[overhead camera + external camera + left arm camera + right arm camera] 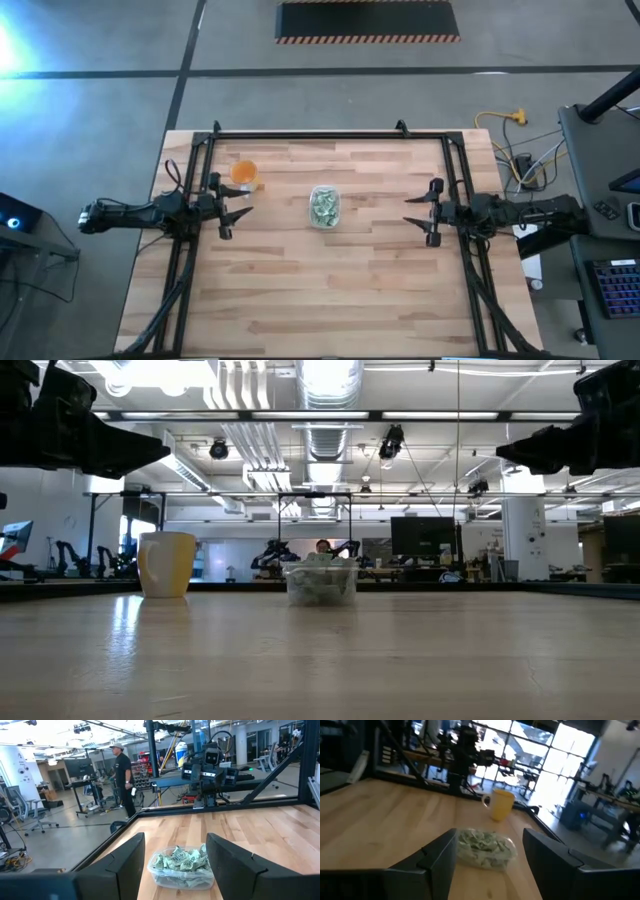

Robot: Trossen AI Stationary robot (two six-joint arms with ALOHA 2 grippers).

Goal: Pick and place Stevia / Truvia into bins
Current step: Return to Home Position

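Note:
A small clear bin (pixel 324 207) stands on its base at the table's middle, filled with pale green and white Stevia / Truvia sachets (pixel 181 861); it also shows in the low view (pixel 320 584) and the right wrist view (pixel 484 848). My left gripper (pixel 234 217) hovers open at the table's left side, pointing level toward the bin. My right gripper (pixel 418 224) hovers open at the table's right side, facing the bin. Both stand well apart from it.
An orange-yellow cup (pixel 244 173) stands on the table left of the bin, close to my left gripper; it shows in the low view (pixel 166 564) too. A black frame (pixel 330 134) rims the table. A person (pixel 122 777) walks in the room beyond.

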